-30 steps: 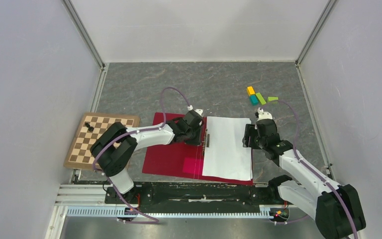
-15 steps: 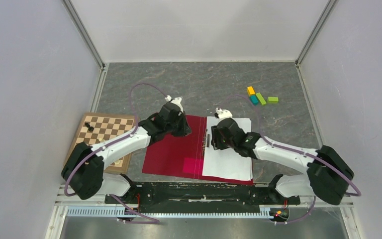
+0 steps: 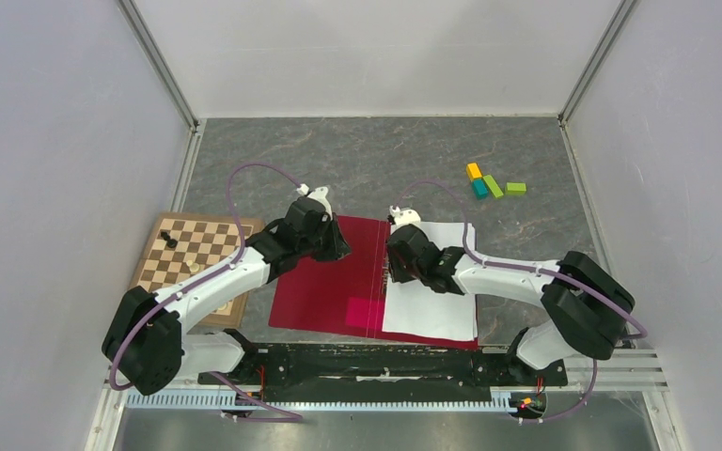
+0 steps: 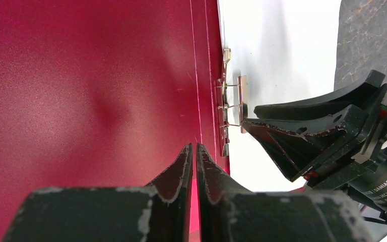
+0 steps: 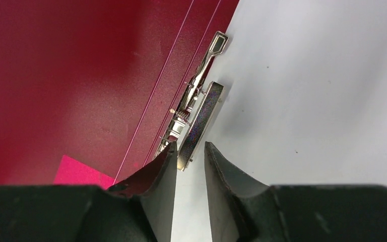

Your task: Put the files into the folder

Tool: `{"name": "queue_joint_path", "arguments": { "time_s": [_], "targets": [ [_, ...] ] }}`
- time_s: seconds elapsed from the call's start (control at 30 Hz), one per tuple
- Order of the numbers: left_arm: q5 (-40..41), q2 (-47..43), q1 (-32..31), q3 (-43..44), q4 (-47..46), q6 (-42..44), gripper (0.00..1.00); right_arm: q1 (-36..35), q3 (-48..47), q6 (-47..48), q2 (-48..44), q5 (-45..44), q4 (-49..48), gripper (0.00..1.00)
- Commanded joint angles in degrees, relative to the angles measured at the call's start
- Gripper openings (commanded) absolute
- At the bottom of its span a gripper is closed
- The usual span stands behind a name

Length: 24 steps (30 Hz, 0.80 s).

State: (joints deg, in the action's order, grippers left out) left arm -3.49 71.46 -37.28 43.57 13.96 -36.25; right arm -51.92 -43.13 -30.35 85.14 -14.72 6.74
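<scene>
The red folder (image 3: 324, 287) lies open on the table, with the white files (image 3: 432, 291) stacked on its right half. Along the spine sits a metal clip (image 3: 388, 266). My right gripper (image 3: 395, 270) hovers low over the files (image 5: 322, 101). It is open by a narrow gap, and the near end of the clip's raised lever (image 5: 201, 116) stands between its fingertips. My left gripper (image 4: 195, 147) is shut with nothing in it, over the bare left half of the folder (image 4: 80, 75). From there the clip (image 4: 230, 103) and the right gripper (image 4: 249, 123) show ahead.
A pink square (image 3: 365, 311) sits inside the folder near the spine. A wooden chessboard (image 3: 193, 268) with a black piece (image 3: 169, 241) lies to the left under the left arm. Coloured blocks (image 3: 491, 183) lie at the back right. Walls enclose three sides.
The left gripper has drawn back leftward from the clip. The right arm has swung left across the files to the clip, and its jaws have narrowed.
</scene>
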Motion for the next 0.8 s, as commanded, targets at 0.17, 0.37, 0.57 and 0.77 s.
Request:
{"name": "queue_joint_path", "arguments": {
  "time_s": [0.17,0.37,0.57,0.77],
  "targets": [
    [-1.15,-1.14,0.63,-0.15,-0.50,-0.49,0.12,-0.64,-1.87,-0.86,2.07,-2.10,-2.15,0.24],
    [-1.39,-0.62,0.63,0.10,-0.99,-0.75,0.12,-1.03,0.17,-1.15,2.18,-1.97,-2.57,0.15],
    [-1.96,0.38,0.63,0.23,-1.98,-1.36,0.12,-1.04,3.70,-1.67,0.59,-1.57,-4.19,0.11],
    [-2.93,1.55,0.63,0.29,-3.40,-2.70,0.12,-0.96,5.05,-0.81,1.08,-2.04,-4.59,0.11]
  ]
}}
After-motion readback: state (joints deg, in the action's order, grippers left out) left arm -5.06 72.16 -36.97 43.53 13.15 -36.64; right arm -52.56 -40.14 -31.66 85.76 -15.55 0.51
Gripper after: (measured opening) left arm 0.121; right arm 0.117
